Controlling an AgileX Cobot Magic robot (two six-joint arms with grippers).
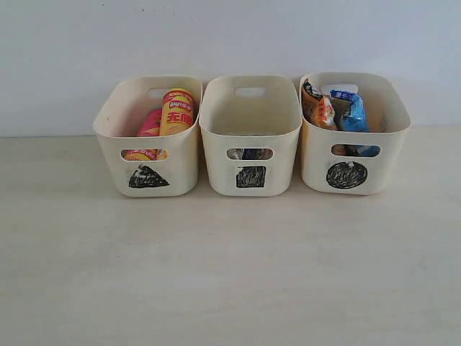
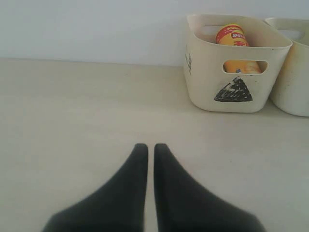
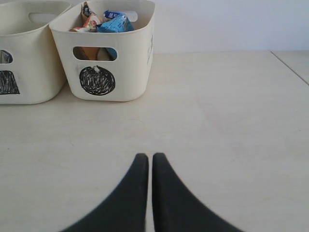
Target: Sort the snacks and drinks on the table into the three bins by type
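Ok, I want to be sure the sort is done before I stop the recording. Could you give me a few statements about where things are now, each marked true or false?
1. The yellow chip tube stands in the triangle bin. True.
2. The foil packets are in the middle bin. False: they are in the circle bin, at the right end of the row in the exterior view.
3. Both grippers are open. False: the left gripper and the right gripper are shut, with nothing between their jaws.
4. The square bin sits between the other two bins. True.
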